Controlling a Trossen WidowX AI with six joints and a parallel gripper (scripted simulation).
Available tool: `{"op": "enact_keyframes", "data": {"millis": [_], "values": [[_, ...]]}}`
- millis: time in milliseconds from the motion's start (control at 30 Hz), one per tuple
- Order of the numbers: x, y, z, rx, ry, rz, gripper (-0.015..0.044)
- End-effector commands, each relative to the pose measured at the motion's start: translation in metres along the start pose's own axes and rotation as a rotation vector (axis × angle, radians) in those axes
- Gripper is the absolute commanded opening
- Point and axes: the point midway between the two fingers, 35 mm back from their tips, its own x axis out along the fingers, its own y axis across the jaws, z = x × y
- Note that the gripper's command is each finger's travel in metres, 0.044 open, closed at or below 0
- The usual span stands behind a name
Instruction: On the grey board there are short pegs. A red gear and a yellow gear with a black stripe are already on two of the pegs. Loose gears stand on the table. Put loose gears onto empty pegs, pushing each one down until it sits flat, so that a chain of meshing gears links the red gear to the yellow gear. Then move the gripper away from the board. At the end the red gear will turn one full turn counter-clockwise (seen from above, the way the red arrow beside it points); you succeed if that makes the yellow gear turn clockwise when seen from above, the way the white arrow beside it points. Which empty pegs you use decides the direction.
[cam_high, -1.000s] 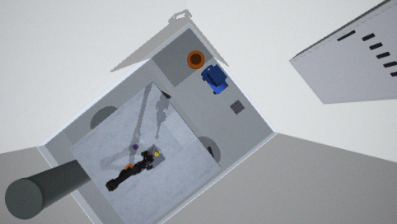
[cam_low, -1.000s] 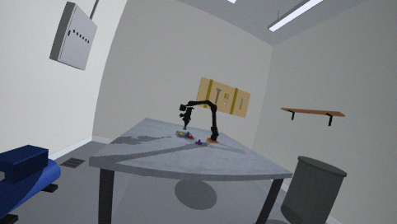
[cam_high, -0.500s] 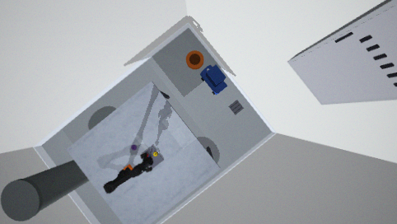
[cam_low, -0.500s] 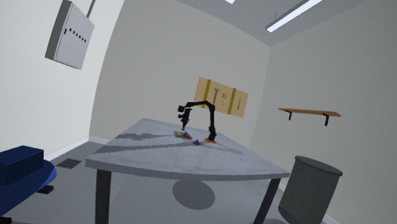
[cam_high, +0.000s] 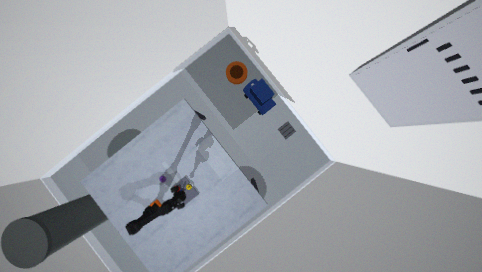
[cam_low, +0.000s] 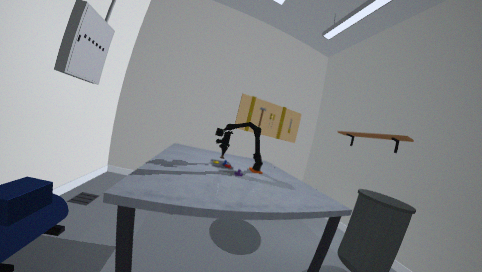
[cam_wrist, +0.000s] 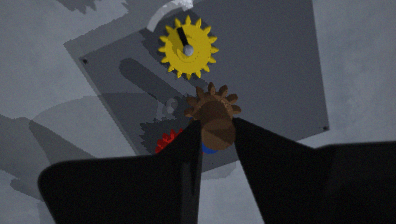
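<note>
My gripper (cam_wrist: 216, 126) (cam_low: 223, 154) is shut on the upright knob of a brown gear (cam_wrist: 212, 95) and holds it above the grey board (cam_wrist: 280, 65) (cam_high: 193, 194). The yellow gear (cam_wrist: 199, 59) (cam_high: 189, 187) (cam_low: 216, 162) with its black stripe sits beyond the brown gear in the wrist view. The red gear (cam_wrist: 168, 141) (cam_low: 228, 165) is partly hidden by the left finger. A blue gear (cam_wrist: 209, 149) shows as a small patch below the brown gear's knob; the rest is hidden. An empty peg (cam_wrist: 171, 104) stands left of the brown gear. A purple gear (cam_high: 163, 179) (cam_low: 239, 173) stands on the table.
The white arrow (cam_wrist: 166, 12) curves beside the yellow gear. The arm's orange base (cam_high: 156, 203) (cam_low: 255, 170) is on the table (cam_high: 230, 170) (cam_low: 190, 192), near the purple gear. Arm shadows cross the board and table.
</note>
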Motion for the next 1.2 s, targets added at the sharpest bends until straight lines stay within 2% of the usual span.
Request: {"op": "enact_keyframes", "data": {"millis": [0, 567, 800, 1167], "values": [[0.000, -0.001, 0.000, -0.008, 0.001, -0.003, 0.0000], [0.022, -0.001, -0.001, -0.225, 0.001, -0.003, 0.0000], [0.030, -0.001, 0.000, -0.137, 0.001, -0.003, 0.0000], [0.047, -0.001, -0.001, 0.154, 0.001, -0.003, 0.0000]]}}
